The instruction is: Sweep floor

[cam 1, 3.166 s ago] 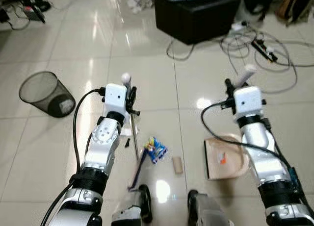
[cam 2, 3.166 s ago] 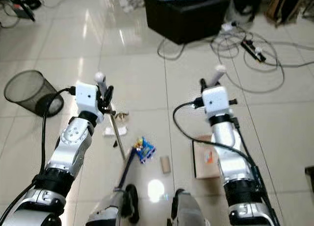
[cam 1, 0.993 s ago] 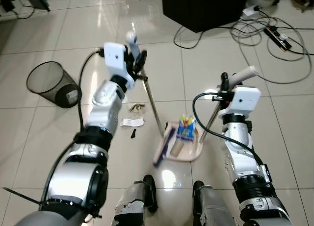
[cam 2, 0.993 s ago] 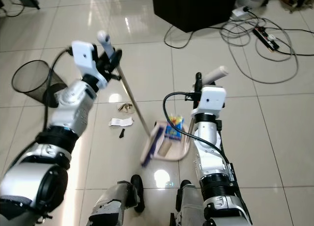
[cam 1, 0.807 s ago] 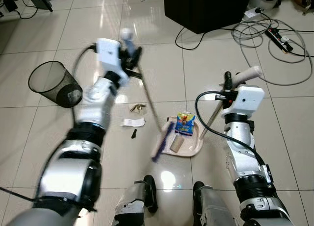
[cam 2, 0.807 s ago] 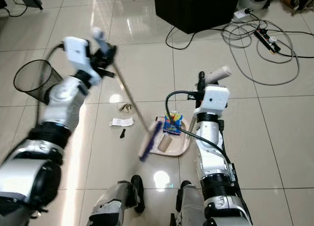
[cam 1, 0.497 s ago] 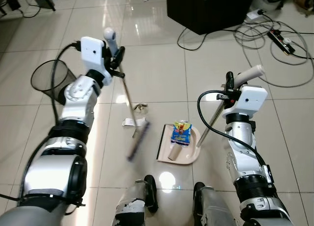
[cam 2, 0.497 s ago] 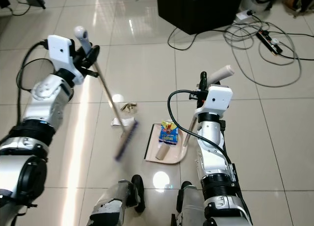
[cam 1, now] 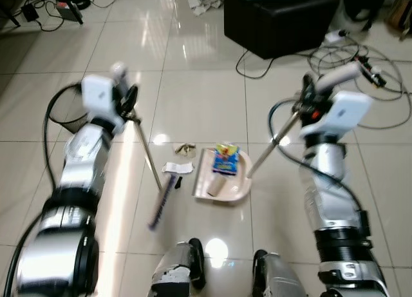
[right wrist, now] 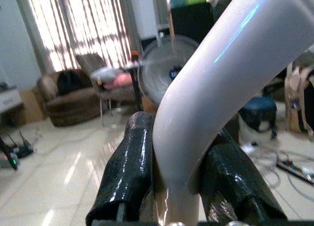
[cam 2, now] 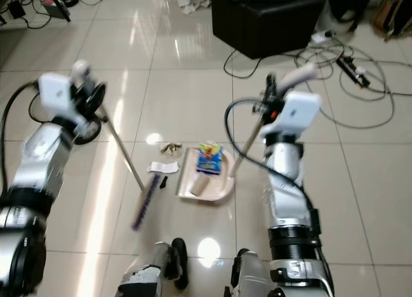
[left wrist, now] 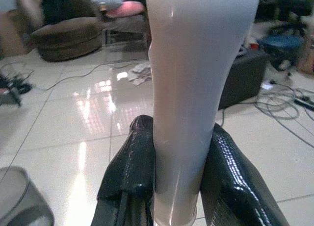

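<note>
Left eye view: the left gripper (cam 1: 129, 102) clamped a silver-handled broom (cam 1: 149, 165) — its head blurred — while the right gripper (cam 1: 308, 102) held the beige plastic dustpan (cam 1: 221, 184), bearing a blue wrapper (cam 1: 225, 158), on glossy tiles.

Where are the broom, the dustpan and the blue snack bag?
Purple-bristled broom (cam 1: 161, 201), left eye view, brush head.
Beige plastic dustpan (cam 1: 239, 189), left eye view, right rim.
Blue snack bag (cam 1: 226, 159), left eye view, middle.

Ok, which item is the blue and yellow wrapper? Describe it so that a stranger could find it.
Start at the beige dustpan on the tiled floor between the robot's arms. Two things lie in it: the blue and yellow wrapper at the far end, and a plain tan cardboard roll nearer the robot. The wrapper is the only brightly printed one.
</note>
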Available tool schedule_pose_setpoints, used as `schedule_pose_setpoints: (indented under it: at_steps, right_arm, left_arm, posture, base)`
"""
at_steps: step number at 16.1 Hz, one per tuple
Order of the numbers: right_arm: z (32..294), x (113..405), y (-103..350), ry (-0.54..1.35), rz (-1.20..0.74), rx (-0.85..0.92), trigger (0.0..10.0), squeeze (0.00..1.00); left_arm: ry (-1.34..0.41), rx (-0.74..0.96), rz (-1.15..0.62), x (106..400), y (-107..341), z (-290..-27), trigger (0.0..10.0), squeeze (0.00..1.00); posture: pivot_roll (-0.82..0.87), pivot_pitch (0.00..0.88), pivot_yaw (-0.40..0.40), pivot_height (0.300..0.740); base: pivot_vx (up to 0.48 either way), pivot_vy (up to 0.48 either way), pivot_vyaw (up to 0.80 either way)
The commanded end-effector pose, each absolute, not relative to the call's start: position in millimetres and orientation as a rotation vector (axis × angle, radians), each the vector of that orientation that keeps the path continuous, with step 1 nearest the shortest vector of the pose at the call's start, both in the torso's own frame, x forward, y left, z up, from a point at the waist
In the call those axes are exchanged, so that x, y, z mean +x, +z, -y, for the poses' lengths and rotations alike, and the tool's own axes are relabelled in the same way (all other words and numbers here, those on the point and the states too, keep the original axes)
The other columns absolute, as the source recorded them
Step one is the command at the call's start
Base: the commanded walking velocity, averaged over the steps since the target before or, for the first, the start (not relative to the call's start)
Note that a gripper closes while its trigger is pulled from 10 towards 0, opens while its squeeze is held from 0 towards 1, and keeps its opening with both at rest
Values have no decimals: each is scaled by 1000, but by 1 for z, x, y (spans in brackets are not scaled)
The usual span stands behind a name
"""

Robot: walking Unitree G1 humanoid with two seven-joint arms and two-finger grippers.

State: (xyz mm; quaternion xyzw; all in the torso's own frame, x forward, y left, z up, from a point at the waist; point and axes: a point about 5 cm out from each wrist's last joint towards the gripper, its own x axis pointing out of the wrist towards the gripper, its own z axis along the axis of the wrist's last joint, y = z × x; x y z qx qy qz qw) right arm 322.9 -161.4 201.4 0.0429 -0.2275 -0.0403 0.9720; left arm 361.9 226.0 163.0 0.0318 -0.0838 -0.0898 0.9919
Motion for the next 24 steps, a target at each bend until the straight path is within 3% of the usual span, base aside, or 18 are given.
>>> schedule_pose_setpoints:
  at_steps: [1,6,9,15,24]
  right_arm:
    - [164,317,224,-86,505,138,10000,0]
    - [166,321,255,-15,441,158,10000,0]
    - [168,312,257,31,451,126,10000,0]
    - [173,310,268,39,460,165,10000,0]
    - [167,313,272,82,458,258,10000,0]
  left_arm:
    - [-151,65,201,353,167,-231,10000,0]
    - [-233,173,155,316,138,-203,10000,0]
    - [-224,173,162,309,145,-189,10000,0]
    - [-196,185,166,310,156,-186,10000,0]
    - [-208,180,164,320,161,-174,10000,0]
  posture:
    - [40,118,87,740]
    - [12,98,78,740]
    - [19,89,72,740]
    - [22,67,59,740]
    - [17,48,75,740]
  base:
    - [0,0,0]
    - [0,0,0]
    - [0,0,0]
    - [0,0,533]
    - [0,147,0]
